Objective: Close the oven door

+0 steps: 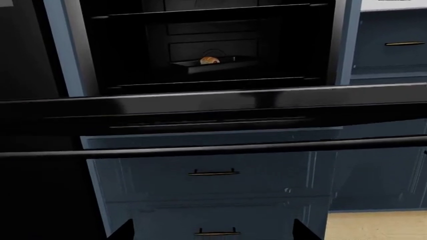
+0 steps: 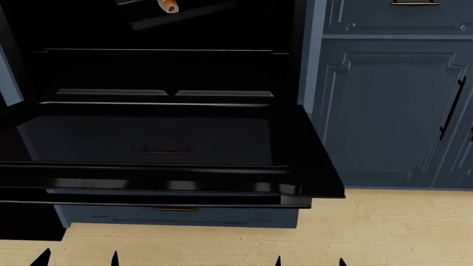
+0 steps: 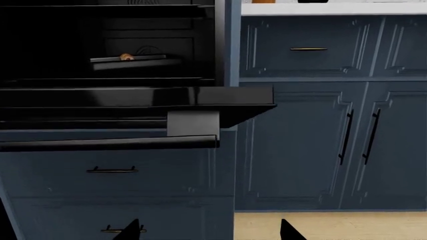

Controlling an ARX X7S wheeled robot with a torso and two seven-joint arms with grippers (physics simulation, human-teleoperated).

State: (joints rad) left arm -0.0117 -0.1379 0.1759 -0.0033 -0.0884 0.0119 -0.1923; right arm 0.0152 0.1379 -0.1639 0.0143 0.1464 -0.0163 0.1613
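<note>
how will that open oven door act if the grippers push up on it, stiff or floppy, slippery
The oven door looks like a rigid slab, so it would probably swing up as one piece. Its glossy black face may be slippery. The bar handle along its front edge likely offers a surer contact.

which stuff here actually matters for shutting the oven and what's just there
Part of the job:
- oven door, hanging open and flat
- its bar handle
- left hand and right hand, both open, below the door

Just there:
- tray with food inside the oven
- drawers
- cabinet doors
</note>
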